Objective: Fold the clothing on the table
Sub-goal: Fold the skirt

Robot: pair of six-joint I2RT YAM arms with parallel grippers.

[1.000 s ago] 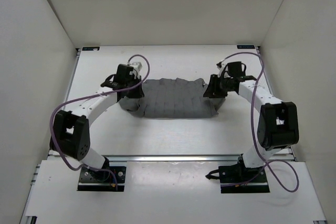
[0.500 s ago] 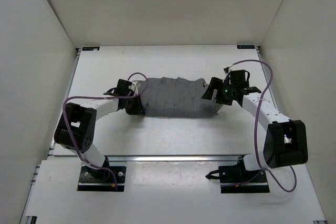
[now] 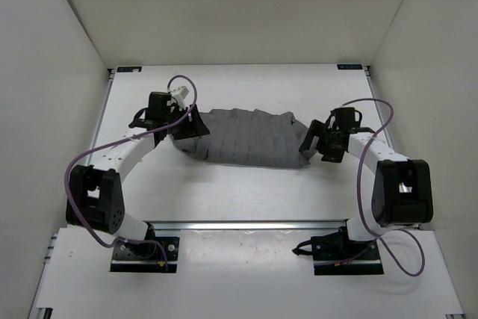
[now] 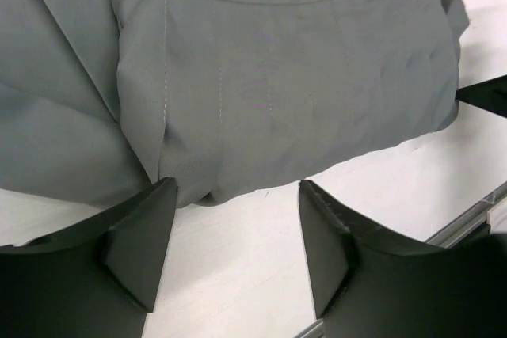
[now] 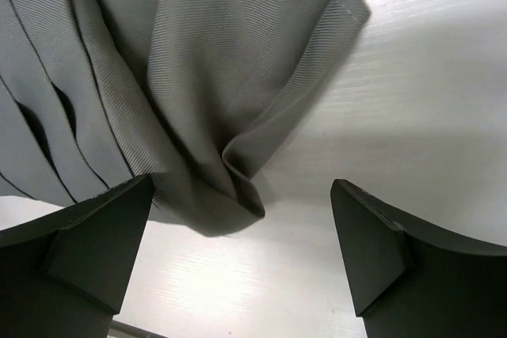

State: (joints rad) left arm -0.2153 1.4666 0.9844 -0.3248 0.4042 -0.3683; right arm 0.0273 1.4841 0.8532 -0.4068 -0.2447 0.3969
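The clothing (image 3: 250, 138), a dark grey pleated skirt, lies folded into a wide band across the middle of the white table (image 3: 246, 192). My left gripper (image 3: 187, 131) stands open at its left end, and the left wrist view shows the cloth (image 4: 269, 77) just beyond the spread fingers (image 4: 142, 235), with bare table between them. My right gripper (image 3: 312, 143) is open at the right end. There the folded corner of the skirt (image 5: 198, 100) lies free ahead of the jaws, touching neither finger (image 5: 372, 243).
White walls (image 3: 60, 72) close in the table on three sides. A metal rail (image 3: 246, 225) runs along the near edge in front of both arm bases. Purple cables (image 3: 373, 117) loop above each arm.
Both grippers have opened and let go of the skirt ends. The left gripper has barely moved, the right gripper has drawn back to the right and slightly nearer; the folded skirt stays put.
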